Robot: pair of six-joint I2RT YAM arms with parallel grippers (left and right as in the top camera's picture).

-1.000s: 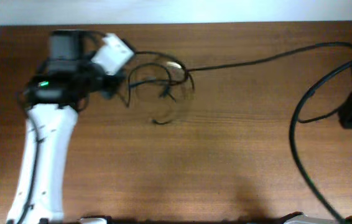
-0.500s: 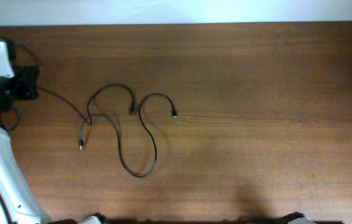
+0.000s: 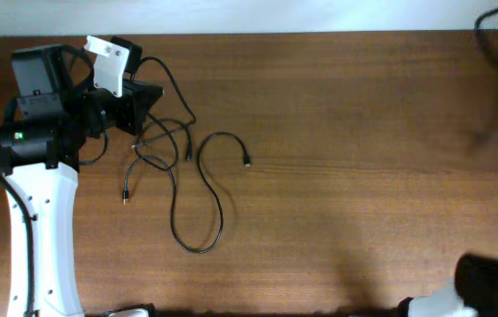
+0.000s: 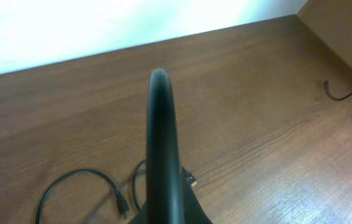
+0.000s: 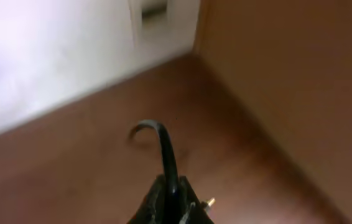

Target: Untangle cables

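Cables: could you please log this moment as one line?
cables: tangled, on table | left gripper: shut on a cable, above the table | right gripper: shut

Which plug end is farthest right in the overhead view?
The plug end closing the open arc right of the tangle; the gold-tipped end and middle end lie further left.

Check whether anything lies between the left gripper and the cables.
Nothing visible does. The left gripper, jaws shut on a cable, sits at the upper edge of the cables, with only bare table around them.
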